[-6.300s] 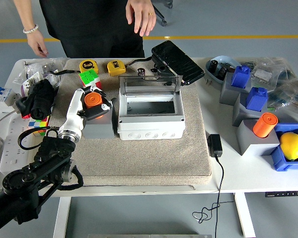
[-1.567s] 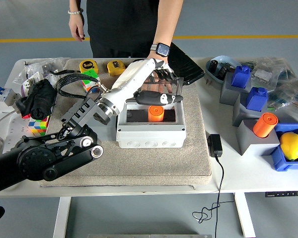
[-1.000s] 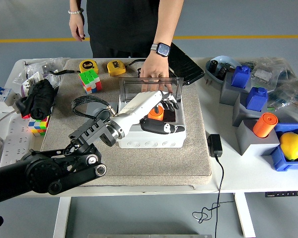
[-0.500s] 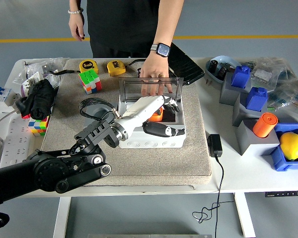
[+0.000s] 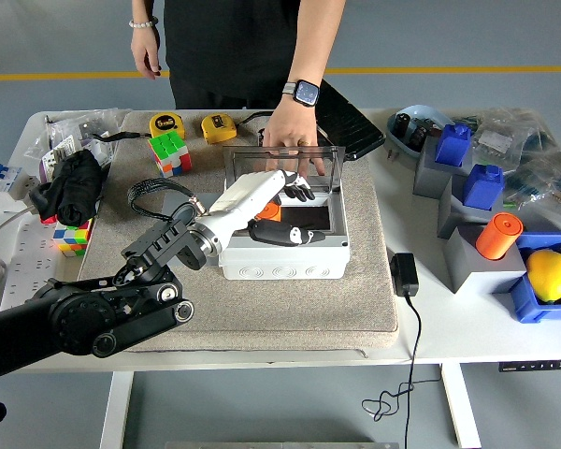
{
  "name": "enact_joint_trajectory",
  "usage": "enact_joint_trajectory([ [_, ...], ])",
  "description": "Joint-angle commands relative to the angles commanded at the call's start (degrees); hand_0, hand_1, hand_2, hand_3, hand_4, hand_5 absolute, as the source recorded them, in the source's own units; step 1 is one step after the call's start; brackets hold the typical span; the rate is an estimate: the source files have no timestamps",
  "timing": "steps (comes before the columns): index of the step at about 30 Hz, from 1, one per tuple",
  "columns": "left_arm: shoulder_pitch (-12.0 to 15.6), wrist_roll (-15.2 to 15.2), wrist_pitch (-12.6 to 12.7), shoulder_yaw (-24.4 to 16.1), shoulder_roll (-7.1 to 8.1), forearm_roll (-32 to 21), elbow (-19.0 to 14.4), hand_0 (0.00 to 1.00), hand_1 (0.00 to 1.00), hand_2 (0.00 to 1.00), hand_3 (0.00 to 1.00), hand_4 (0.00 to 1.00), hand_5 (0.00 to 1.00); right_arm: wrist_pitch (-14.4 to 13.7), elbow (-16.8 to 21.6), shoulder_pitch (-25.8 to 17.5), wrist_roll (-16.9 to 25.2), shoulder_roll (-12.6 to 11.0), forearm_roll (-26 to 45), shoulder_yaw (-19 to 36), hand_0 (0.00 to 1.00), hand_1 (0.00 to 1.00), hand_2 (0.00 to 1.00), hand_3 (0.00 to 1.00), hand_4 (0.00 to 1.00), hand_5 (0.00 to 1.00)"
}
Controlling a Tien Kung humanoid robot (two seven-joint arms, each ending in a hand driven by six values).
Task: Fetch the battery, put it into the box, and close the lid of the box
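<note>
1 white box [image 5: 282, 251], lid [image 5: 282, 165] raised and held by a person's hand [image 5: 287, 148]; 1 orange battery [image 5: 270, 211] inside, covered by the left hand [image 5: 279, 208], fingers loosely spread, nothing gripped.

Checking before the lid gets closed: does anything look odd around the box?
Yes. A person's hand rests on the open clear lid of the white box, where the left hand works over the orange battery. It could be caught.

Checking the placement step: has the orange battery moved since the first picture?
Yes. The orange battery has moved right, from the grey block beside the white box into the box's open compartment, under the left hand.
</note>
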Motion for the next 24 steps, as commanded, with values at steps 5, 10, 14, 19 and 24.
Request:
enact_joint_trajectory([
  [5, 0.96, -0.22, -0.01, -1.87, 0.88, 0.46, -1.45, 0.409, 0.588, 0.604, 0.592, 0.988, 0.478, -0.10, 0.01, -0.04, 0.16, -0.01, -0.03, 0.04, 0.619, 0.663, 0.672, 0.573, 0.940, 0.453],
  [10, 2.91, -0.40, 0.20, -4.91, 2.44, 1.52, -4.71, 0.409, 0.588, 0.604, 0.592, 0.988, 0.478, -0.15, 0.10, 0.05, 0.23, -0.04, -0.13, 0.17, 0.619, 0.663, 0.672, 0.573, 0.940, 0.453],
  [14, 4.83, -0.85, 0.56, -7.94, 4.41, 2.08, -8.72, 0.401, 0.566, 0.587, 0.580, 0.988, 0.479, -0.14, -0.01, -0.01, 0.22, -0.07, -0.23, 0.29, 0.619, 0.662, 0.672, 0.574, 0.941, 0.452],
  [19, 6.83, -0.15, 0.29, -10.53, 6.75, 3.29, -11.55, 0.388, 0.558, 0.574, 0.570, 0.988, 0.479, -0.15, -0.02, -0.05, 0.26, -0.10, -0.31, 0.46, 0.619, 0.661, 0.672, 0.572, 0.940, 0.452],
  [24, 7.52, 0.30, -0.26, -9.78, 8.07, 3.27, -10.06, 0.382, 0.550, 0.571, 0.570, 0.988, 0.479, -0.17, 0.01, -0.02, 0.34, -0.08, -0.30, 0.55, 0.620, 0.662, 0.671, 0.573, 0.941, 0.452],
])
